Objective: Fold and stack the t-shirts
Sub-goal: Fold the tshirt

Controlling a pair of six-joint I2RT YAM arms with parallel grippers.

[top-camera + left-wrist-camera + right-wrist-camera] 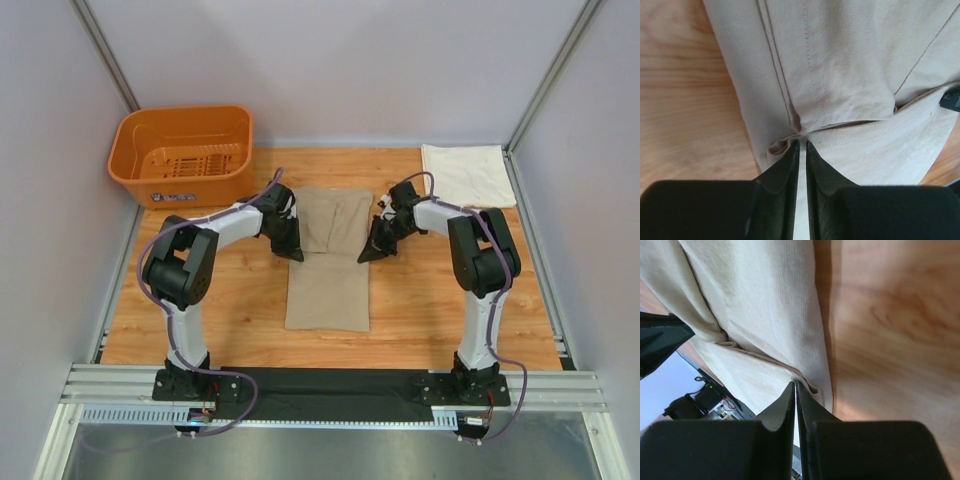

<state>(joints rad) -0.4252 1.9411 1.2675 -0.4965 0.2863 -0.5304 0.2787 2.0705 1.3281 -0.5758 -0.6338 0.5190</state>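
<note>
The tan-khaki t-shirt [328,270] lies as a long narrow strip on the middle of the table. My left gripper [292,248] is shut on its left edge at mid-length. In the left wrist view the gripper [803,142] pinches a fold of tan cloth [840,75]. My right gripper [368,252] is shut on the shirt's right edge, opposite the left one. In the right wrist view the gripper [795,384] pinches the cloth [765,305] at its edge. The cream-white t-shirt [467,174] lies folded at the back right corner.
An orange plastic basket [183,155] stands at the back left corner. Bare wooden tabletop [430,300] lies on both sides of the tan shirt. Grey walls and metal posts close in the table.
</note>
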